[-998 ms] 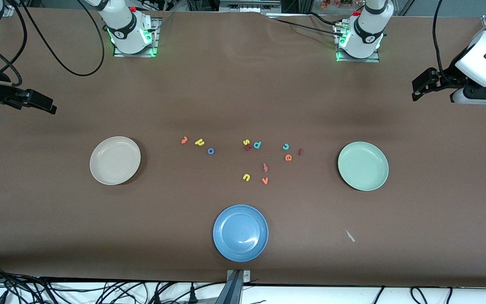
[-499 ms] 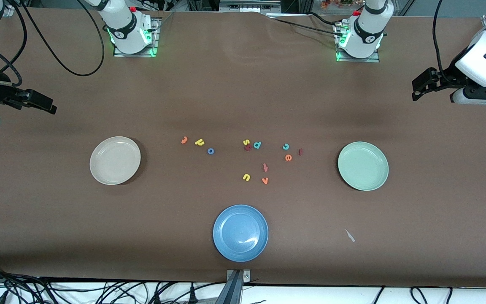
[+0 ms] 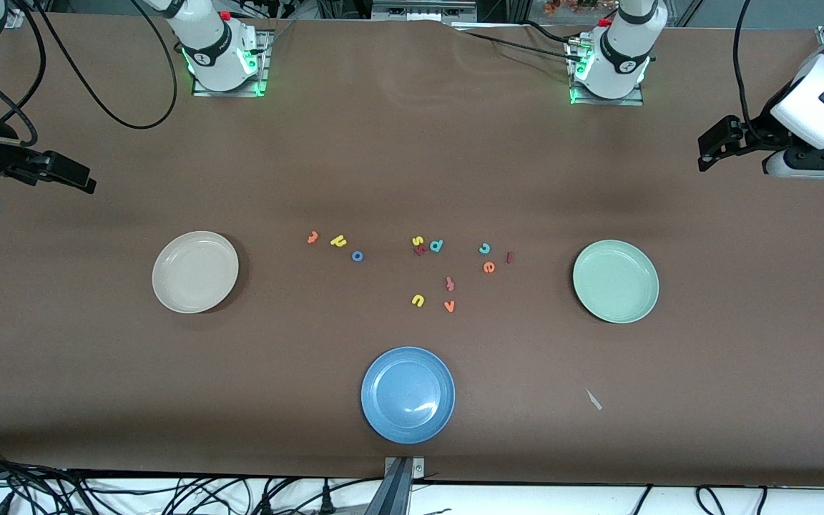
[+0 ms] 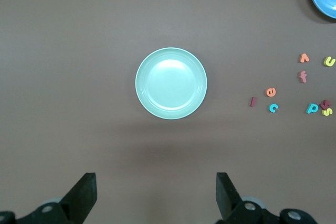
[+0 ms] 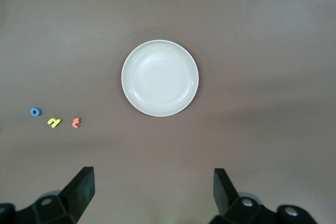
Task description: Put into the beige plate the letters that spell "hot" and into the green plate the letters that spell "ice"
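Note:
The beige plate (image 3: 195, 272) lies toward the right arm's end and the green plate (image 3: 616, 281) toward the left arm's end. Between them lie the orange t (image 3: 312, 237), yellow h (image 3: 338, 241) and blue o (image 3: 357, 256), then the teal c (image 3: 484, 249), orange e (image 3: 488, 267) and dark red i (image 3: 509, 257). My right gripper (image 5: 152, 187) hangs open and empty high over the table's edge, looking down on the beige plate (image 5: 160, 78). My left gripper (image 4: 156, 192) is likewise open and empty over its own end, with the green plate (image 4: 171, 83) in view.
A blue plate (image 3: 408, 395) sits nearest the front camera. Other letters lie mid-table: yellow s (image 3: 417, 241), teal d (image 3: 436, 246), orange f (image 3: 450, 284), yellow u (image 3: 418, 300), orange v (image 3: 449, 306). A white scrap (image 3: 594, 400) lies near the green plate.

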Available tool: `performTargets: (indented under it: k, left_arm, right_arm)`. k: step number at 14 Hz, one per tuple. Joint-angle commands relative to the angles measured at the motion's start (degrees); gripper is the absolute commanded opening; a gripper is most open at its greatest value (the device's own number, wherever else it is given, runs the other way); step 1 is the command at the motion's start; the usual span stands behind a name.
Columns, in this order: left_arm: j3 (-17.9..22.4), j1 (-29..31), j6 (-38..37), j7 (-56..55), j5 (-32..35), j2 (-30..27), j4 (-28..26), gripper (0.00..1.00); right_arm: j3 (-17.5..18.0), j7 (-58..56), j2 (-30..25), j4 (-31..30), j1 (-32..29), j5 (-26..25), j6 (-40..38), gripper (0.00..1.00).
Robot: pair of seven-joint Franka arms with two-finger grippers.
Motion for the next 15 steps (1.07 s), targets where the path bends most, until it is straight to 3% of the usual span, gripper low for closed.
performTargets:
  k: [1, 15]
  left_arm:
    - [0.11, 0.16, -0.89, 1.4, -0.56, 0.89, 1.64, 1.0]
    - [-0.6, 0.07, -0.8, 1.31, -0.65, 1.86, 1.99, 1.0]
  right_arm:
    - [0.15, -0.92, -0.46, -0.37, -0.44, 0.63, 0.13, 1.0]
    - [0.15, -1.01, -0.55, -0.37, -0.44, 0.63, 0.13, 1.0]
